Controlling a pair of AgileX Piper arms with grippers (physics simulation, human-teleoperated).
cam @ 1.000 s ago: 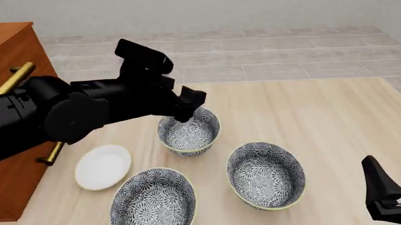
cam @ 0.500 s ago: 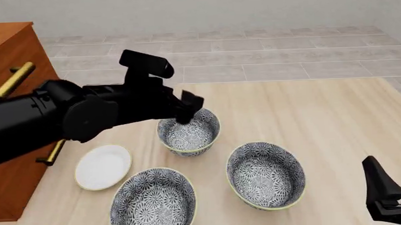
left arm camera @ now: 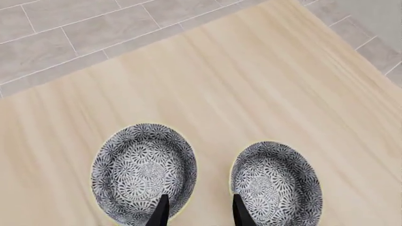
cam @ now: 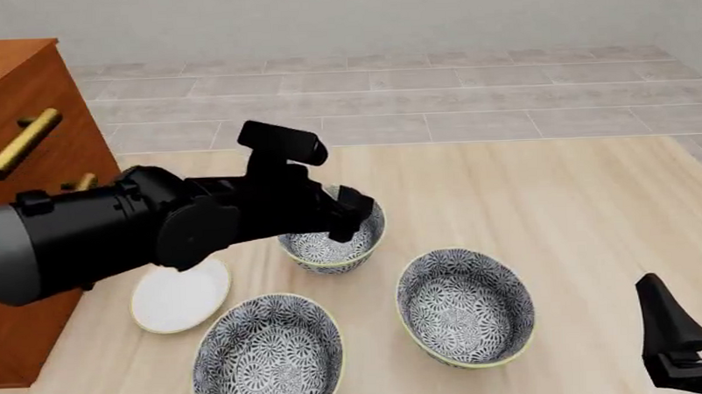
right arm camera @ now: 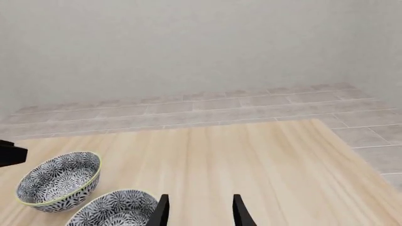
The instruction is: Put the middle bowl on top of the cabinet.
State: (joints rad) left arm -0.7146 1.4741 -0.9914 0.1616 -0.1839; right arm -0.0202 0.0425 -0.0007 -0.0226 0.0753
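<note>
The middle bowl (cam: 466,309), flower-patterned with a pale rim, sits on the table at front right; it also shows in the wrist views (left arm camera: 276,186) (right arm camera: 113,210). My left gripper (cam: 352,213) hangs open over the near rim of the smaller bowl (cam: 329,234), holding nothing. In the left wrist view its fingertips (left arm camera: 162,213) straddle the gap between the smaller bowl (left arm camera: 143,172) and the middle bowl. The reddish-brown cabinet (cam: 21,95) stands at far left, partly hidden by the left arm. My right gripper (cam: 687,339) is open at the front right edge, apart from the bowls.
The widest bowl (cam: 269,353) sits at front left of the table (cam: 561,198). A small white plate (cam: 179,295) lies between it and the cabinet. The smaller bowl (right arm camera: 60,181) shows left of the middle bowl in the right wrist view.
My left arm has swung to the right and lower, bringing its gripper down over the smaller bowl's rim. The right arm and all bowls have not moved.
</note>
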